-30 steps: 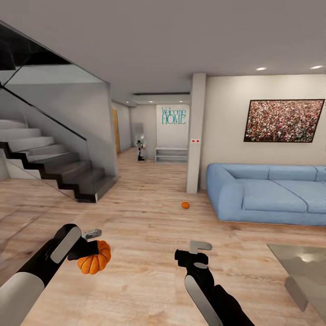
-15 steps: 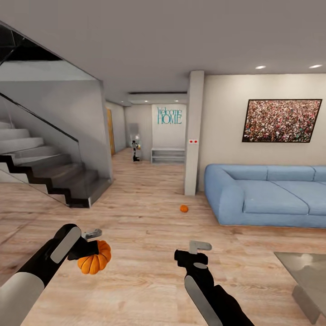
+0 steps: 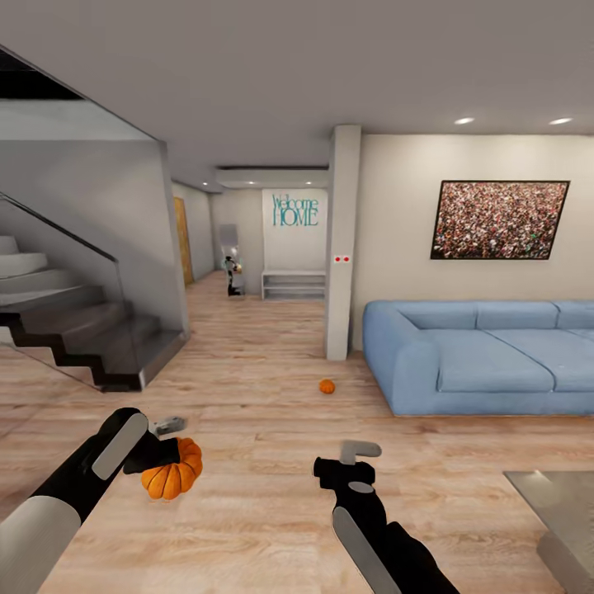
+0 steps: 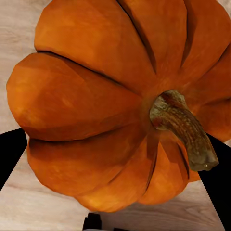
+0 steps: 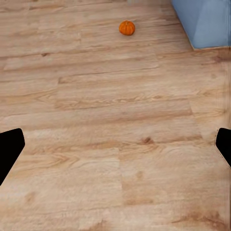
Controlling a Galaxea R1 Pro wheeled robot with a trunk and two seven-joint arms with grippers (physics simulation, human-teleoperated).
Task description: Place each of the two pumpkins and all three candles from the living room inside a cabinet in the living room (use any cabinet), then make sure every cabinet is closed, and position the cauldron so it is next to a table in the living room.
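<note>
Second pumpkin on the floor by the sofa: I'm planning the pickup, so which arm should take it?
Right, probably. The right gripper is open and empty, facing the floor pumpkin, which lies near the blue sofa. The left gripper already holds a pumpkin.

black arms, white-grey panels, each claw grey-tipped.
</note>
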